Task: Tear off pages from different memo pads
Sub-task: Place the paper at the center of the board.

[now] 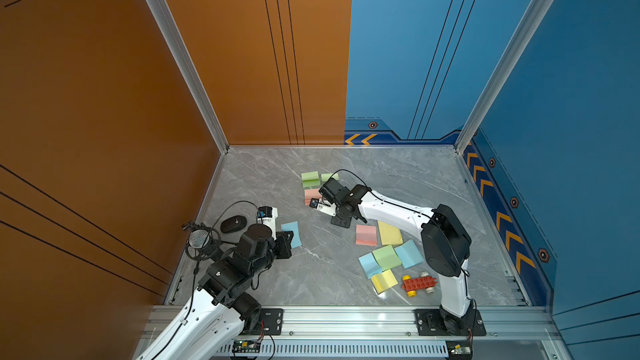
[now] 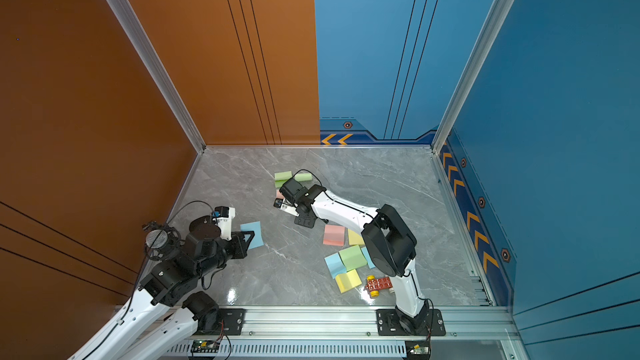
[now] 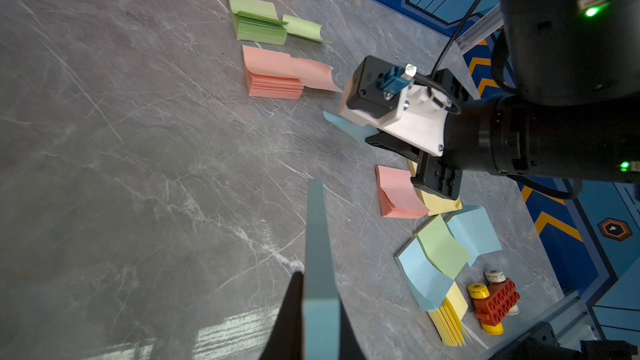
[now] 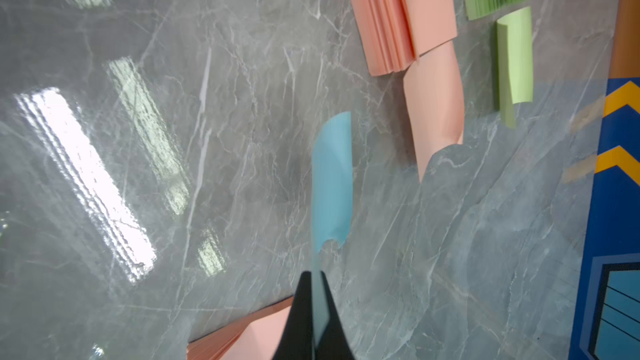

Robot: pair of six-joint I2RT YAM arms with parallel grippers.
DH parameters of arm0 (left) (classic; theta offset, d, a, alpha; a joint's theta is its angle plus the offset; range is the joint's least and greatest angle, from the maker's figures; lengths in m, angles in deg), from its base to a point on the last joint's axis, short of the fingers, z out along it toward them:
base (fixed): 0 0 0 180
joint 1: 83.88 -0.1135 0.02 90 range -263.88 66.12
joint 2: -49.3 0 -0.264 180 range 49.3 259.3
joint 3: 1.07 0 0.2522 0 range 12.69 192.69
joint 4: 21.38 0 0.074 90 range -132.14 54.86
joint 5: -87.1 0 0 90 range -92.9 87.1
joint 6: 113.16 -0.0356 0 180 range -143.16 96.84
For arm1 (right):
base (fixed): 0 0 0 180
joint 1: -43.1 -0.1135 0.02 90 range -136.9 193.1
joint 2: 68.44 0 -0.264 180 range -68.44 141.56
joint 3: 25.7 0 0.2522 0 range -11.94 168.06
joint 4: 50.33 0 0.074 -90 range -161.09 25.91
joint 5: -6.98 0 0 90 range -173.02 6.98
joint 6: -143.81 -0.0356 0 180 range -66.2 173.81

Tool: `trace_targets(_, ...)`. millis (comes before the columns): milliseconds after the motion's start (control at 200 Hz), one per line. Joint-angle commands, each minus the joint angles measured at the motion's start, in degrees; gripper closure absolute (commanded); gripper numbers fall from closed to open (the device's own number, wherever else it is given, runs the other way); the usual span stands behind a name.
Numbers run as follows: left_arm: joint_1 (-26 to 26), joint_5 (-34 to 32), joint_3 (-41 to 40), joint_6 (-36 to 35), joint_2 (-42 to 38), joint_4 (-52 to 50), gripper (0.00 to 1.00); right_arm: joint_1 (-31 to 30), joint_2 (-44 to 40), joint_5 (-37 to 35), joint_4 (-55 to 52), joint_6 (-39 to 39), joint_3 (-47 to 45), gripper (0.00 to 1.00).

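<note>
Blue page (image 4: 331,181): pinched at one edge by right fingers (image 4: 298,323), low over the table (image 4: 242,133), long axis straight out from the tips. Loose pink page (image 4: 436,105) and green page (image 4: 515,60) lie just beside it. Left fingers (image 3: 287,320) clamp the blue pad (image 3: 320,254) edge-on, nearly shut. Probable next step: the right arm, which is nearer, lays the blue page by the pink page.

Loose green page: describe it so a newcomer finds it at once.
Look to the far side of the grey marble table. There a green memo pad lies. The loose green page lies beside it: one thin curled sheet, not a layered block.
</note>
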Motion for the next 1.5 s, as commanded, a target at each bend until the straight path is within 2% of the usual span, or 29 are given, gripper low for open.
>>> trace_targets(0, -0.81, 0.17, 0.39, -0.90, -0.55, -1.01, 1.00, -0.63, 1.78, -4.52, -3.19, 4.78, 4.27, 1.00)
trace_targets(470, -2.23, 1.40, -0.65, -0.96, -1.89, -1.27, 1.00, -1.23, 10.67, -10.44, -5.70, 5.72, 9.27, 1.00)
trace_targets(646, -2.32, 2.06, -0.81, -0.50, -2.08, -1.23, 1.00, -1.95, 13.19, -9.72, -5.98, 5.69, 12.23, 0.97)
trace_targets(676, -2.32, 2.17, -0.78, -0.39, -2.18, -1.24, 1.00, -2.06, 13.38, -9.33, -6.06, 5.56, 12.28, 0.94)
trace_targets(781, -2.32, 2.58, -0.60, -0.46, -2.32, -1.31, 1.00, -2.05, 12.48, -5.19, -6.54, 4.26, 12.02, 0.73)
trace_targets(856, -2.32, 2.55, -0.65, -0.47, -2.11, -1.41, 1.00, -1.97, 10.87, -2.11, -6.49, 3.18, 11.24, 0.52)
trace_targets(886, -2.32, 2.54, -0.64, -0.43, -2.06, -1.41, 1.00, -1.97, 10.27, -1.43, -6.59, 2.67, 10.97, 0.48)
trace_targets(911, -2.39, 2.46, -0.69, -0.43, -1.96, -1.41, 1.00, -1.98, 9.67, -1.02, -6.60, 2.25, 10.77, 0.38)
trace_targets(1086, -2.57, 2.03, -0.17, -0.80, -1.31, -1.45, 1.00, -1.32, 2.54, 4.30, -5.62, -1.73, 7.05, 0.35)
trace_targets(1166, -2.84, 1.83, 0.24, -1.11, 0.36, -1.42, 1.00, -0.79, -4.54, 6.12, -2.78, -4.58, 3.74, 0.33)
trace_targets(1191, -3.00, 2.19, 0.47, -1.44, 1.57, -1.41, 1.00, -0.61, -6.69, 6.62, -1.70, -5.62, 2.47, 0.24)
trace_targets(1211, -3.14, 2.59, 0.77, -1.83, 2.85, -1.33, 1.00, -0.39, -8.42, 7.04, -0.68, -6.57, 1.29, 0.04)
trace_targets(1226, -3.26, 2.91, 1.04, -2.26, 3.96, -1.32, 1.00, -0.15, -9.67, 7.40, 0.28, -7.39, 0.30, 0.01)
trace_targets(1351, -4.51, 6.88, 4.54, -5.26, 15.03, -0.99, 1.00, 1.03, -20.94, 9.93, 9.17, -11.91, -9.52, 0.00)
trace_targets(1496, -5.39, 4.53, 8.19, -6.85, 21.17, -0.58, 1.00, 1.44, -32.70, 10.49, 20.42, -13.93, -25.06, 0.00)
